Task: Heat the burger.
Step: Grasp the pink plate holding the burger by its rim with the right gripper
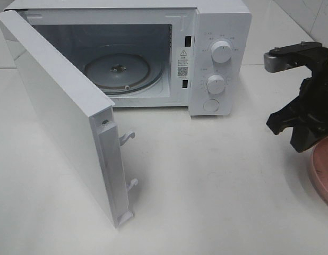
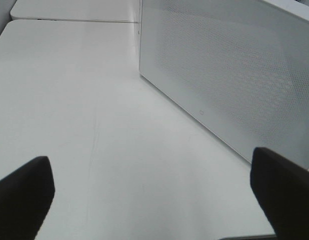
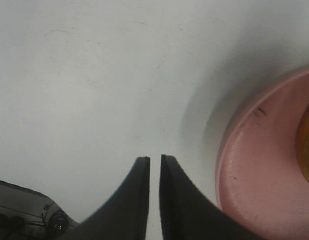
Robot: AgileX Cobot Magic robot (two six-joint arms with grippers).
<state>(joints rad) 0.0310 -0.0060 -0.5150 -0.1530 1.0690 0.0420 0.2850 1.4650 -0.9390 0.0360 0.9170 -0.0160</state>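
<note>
Only a golden-brown sliver of the burger (image 3: pixel 308 145) shows, at the edge of the right wrist view, sitting on the round pink plate (image 3: pixel 254 170). In the high view the plate (image 1: pixel 326 162) is cut off at the right edge and the burger is out of view. My right gripper (image 1: pixel 298 130) (image 3: pixel 154 165) hangs just left of the plate, shut and empty. My left gripper (image 2: pixel 150 167) is open and empty over bare table, beside the microwave door (image 2: pixel 229 75). The white microwave (image 1: pixel 219 32) stands open, with its glass turntable (image 1: pixel 121 71) bare.
The microwave door (image 1: pixel 58 106) swings far out toward the front left, with latch hooks on its free edge. Two knobs (image 1: pixel 221 51) and a button are on the microwave's right panel. White table (image 1: pixel 217 186) lies between the microwave and the plate.
</note>
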